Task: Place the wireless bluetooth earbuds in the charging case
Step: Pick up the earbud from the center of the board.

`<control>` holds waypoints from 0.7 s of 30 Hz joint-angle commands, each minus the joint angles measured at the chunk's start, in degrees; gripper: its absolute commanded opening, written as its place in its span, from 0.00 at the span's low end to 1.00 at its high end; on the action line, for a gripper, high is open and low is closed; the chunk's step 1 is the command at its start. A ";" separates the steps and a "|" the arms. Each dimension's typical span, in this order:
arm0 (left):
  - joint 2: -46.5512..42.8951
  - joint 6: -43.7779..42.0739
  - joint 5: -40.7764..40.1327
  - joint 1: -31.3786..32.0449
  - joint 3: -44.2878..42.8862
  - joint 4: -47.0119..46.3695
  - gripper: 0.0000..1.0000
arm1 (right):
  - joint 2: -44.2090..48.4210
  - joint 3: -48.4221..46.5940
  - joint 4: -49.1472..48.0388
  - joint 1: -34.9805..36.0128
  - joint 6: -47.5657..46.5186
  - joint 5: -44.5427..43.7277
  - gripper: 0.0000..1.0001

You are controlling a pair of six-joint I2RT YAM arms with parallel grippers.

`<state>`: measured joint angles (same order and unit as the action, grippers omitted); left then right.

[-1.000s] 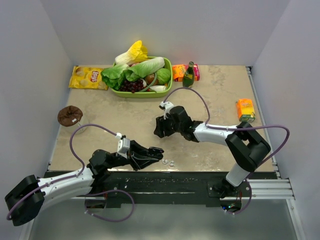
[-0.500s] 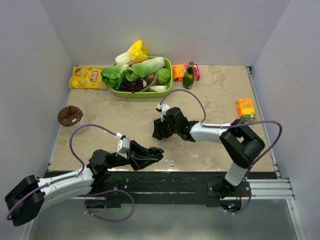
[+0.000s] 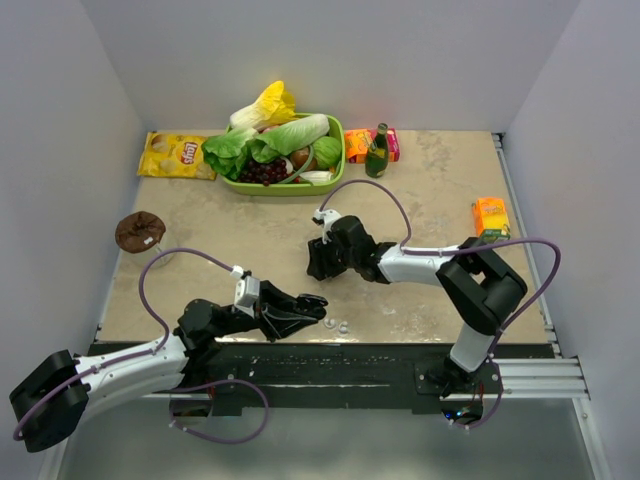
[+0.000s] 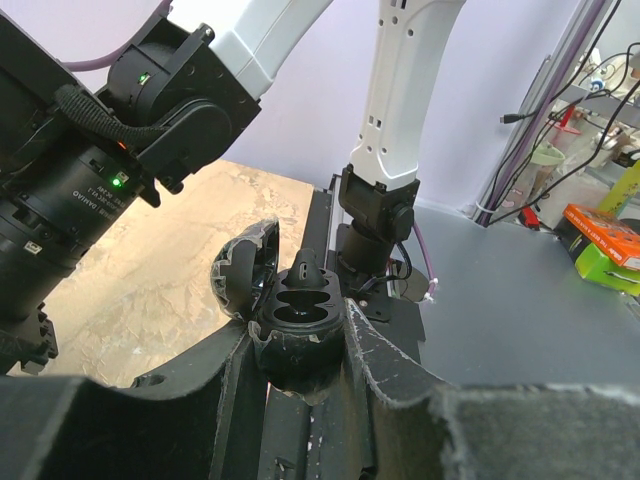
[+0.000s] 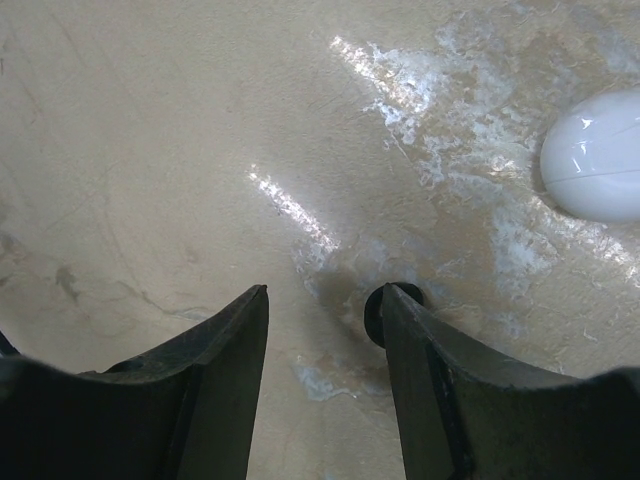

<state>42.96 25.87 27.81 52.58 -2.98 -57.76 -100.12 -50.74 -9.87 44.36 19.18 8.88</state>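
Movement over the last second is all on the right side. The right arm [image 3: 440,265] has swung its elbow in toward the middle, and the right gripper [image 5: 325,300] has come down a touch. It now sits low over the mottled beige stone-look tabletop [image 5: 150,150].

From its wrist view the jaws stand partly apart with nothing between them. A tiny glossy black earbud [image 5: 385,312] sits on the table right against the inner edge of one fingertip. That little dip reads to me as lining up on the bud. Trouble is, the bud is off to one side of the gap rather than centred, so closing now could just flick it away. A glossy white oval case [image 5: 598,155] lies shut nearby, clear of the fingers.

The left gripper [image 4: 300,345] hasn't budged. It's clamped narrow around a glossy black oval charging case [image 4: 300,310], lid flipped open, held near the front edge of the table. A dark nub stands at the hinge end of the wells. It might be a bud already seated, but the view's too dark for me to say. Two whitish-translucent earbuds [image 3: 343,326] lie on the table just beside that hand, untouched.

So grabbing the black bud looks like the step in hand, and it isn't gripped yet.
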 commanded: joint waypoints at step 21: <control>-0.51 -1.08 -0.04 0.07 4.39 -3.77 0.00 | 1.59 1.96 4.94 -0.50 -1.78 -10.46 0.40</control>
<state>42.94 25.87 27.81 52.58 -2.98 -57.76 -99.53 -50.09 -9.02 44.29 18.96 3.55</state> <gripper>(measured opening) 0.344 0.413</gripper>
